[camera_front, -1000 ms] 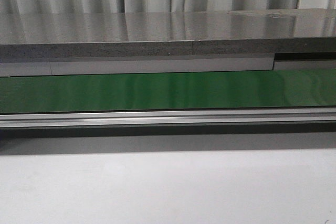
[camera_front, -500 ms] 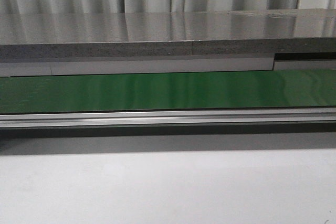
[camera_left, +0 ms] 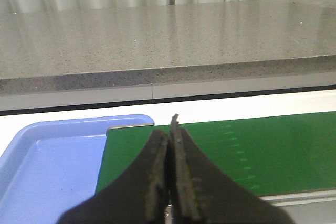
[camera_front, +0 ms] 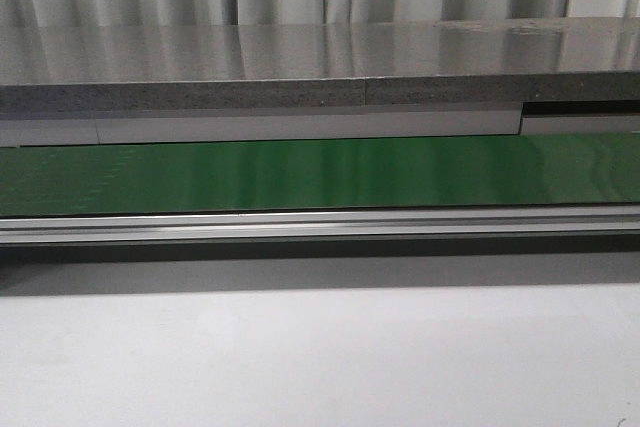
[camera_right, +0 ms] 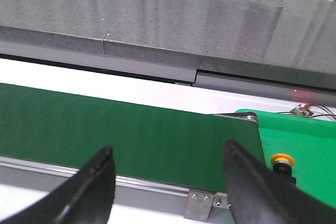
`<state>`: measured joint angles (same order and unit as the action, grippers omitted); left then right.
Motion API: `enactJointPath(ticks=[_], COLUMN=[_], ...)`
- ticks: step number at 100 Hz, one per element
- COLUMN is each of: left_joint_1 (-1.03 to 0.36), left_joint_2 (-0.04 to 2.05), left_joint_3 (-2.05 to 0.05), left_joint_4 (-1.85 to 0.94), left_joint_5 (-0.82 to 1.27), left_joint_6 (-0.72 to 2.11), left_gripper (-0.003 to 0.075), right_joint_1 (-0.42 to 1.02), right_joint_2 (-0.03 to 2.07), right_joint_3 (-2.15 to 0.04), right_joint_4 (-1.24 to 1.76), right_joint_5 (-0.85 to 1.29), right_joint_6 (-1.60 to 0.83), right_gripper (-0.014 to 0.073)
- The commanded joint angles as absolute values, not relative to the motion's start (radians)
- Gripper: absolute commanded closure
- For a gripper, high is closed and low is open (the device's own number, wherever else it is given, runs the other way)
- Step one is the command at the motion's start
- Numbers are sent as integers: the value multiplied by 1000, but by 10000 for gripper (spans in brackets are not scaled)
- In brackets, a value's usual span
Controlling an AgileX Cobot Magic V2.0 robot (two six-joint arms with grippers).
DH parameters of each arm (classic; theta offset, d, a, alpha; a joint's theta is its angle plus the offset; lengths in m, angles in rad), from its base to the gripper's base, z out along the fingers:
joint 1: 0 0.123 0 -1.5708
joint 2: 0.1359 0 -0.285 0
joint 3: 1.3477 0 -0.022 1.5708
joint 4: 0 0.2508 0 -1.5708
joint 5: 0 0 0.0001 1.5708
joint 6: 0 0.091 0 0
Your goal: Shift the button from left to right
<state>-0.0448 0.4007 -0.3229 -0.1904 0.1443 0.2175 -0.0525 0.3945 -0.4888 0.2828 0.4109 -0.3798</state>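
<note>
Button (camera_right: 282,162) prob. beside belt (camera_right: 105,129) end, right pincer (camera_right: 168,182) agape.

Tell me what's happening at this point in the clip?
Nothing is being handled yet. The left claw is shut and empty above the green conveyor belt, beside a blue tray. The right claw hangs open over the belt's other end, and a yellow-capped button sits just beyond it on a green surface.

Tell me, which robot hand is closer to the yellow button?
Right. The right gripper hangs open with the button just beside one finger. The left gripper, shut by a blue tray, shows none.
</note>
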Motion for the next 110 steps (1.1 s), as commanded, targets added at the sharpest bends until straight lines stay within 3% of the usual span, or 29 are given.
enactJointPath(ticks=[1, 20, 29, 41, 60, 110], left_joint_1=[-53, -53, -53, -53, -53, -53], left_joint_2=[405, 405, 405, 405, 405, 405], left_joint_3=[-351, -351, -351, -351, -351, -351], left_joint_4=[-197, -197, -197, -197, -197, -197], left_joint_5=[64, 64, 64, 64, 64, 64], left_joint_6=[218, 218, 218, 218, 218, 218], left_gripper=[740, 740, 740, 740, 740, 740], right_joint_1=[-53, -53, -53, -53, -53, -53], right_joint_2=[351, 330, 330, 330, 330, 330], right_joint_3=[-500, -496, -496, -496, -496, -496], right_joint_4=[297, 297, 297, 297, 297, 297], right_joint_5=[378, 400, 400, 400, 399, 399], right_joint_6=[-381, -381, -381, -381, -381, -381], right_gripper=[137, 139, 182, 343, 668, 662])
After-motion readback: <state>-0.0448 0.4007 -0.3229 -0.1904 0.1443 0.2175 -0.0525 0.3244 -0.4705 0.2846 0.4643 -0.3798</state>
